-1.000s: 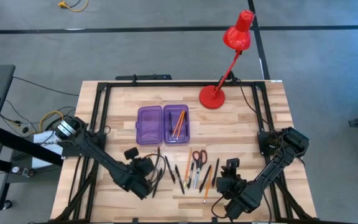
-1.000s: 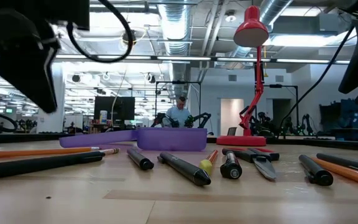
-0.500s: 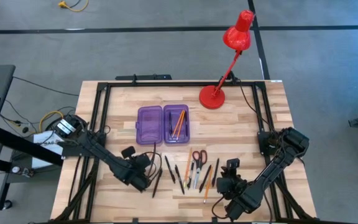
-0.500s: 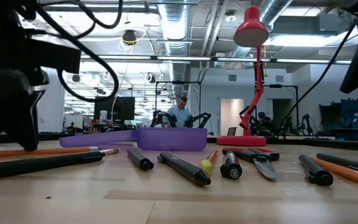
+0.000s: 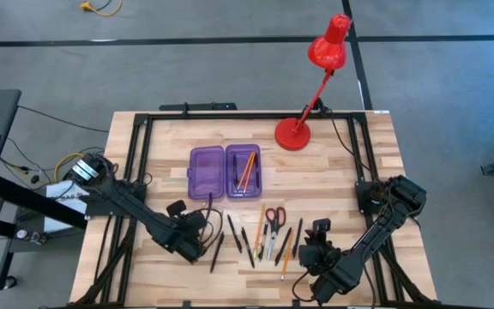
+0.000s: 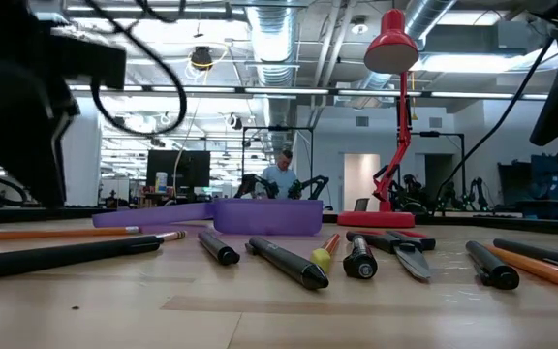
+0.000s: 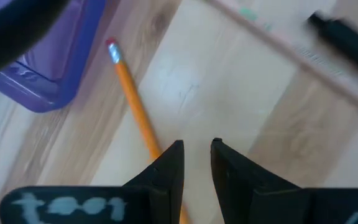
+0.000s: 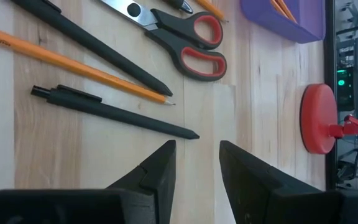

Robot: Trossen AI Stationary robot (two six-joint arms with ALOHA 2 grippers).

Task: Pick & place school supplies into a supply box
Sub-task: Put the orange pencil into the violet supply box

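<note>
1. High view: the translucent purple plastic pencil case (image 5: 225, 172) lies open on the pale wooden table (image 5: 350, 172), orange pencils inside its right half. The left gripper (image 5: 202, 230) sits low just short of the case, beside a thin orange pencil (image 5: 210, 221). The right gripper (image 5: 318, 233) rests near the table's front edge, right of the loose row of pens, pencils and the red-handled scissors (image 5: 274, 215). A red desk lamp (image 5: 316, 81) stands at the back.

2. Low view: the case (image 6: 231, 215) lies behind dark pens and pencils spread across the front; a dark blurred arm fills the left side, probably the left one.

3. Left wrist view: the left gripper (image 7: 196, 163) has its jaws a narrow gap apart, holding nothing. The orange pencil (image 7: 135, 112) runs just outside one finger (image 7: 169, 168), its eraser end near the case's corner (image 7: 48, 68).

4. Right wrist view: the right gripper (image 8: 197, 165) stands with jaws apart and empty. Just ahead of them lies a slim black pen (image 8: 114, 112), then an orange pencil (image 8: 73, 62), then the scissors (image 8: 185, 43); the lamp's red base (image 8: 319, 118) is off to one side.
</note>
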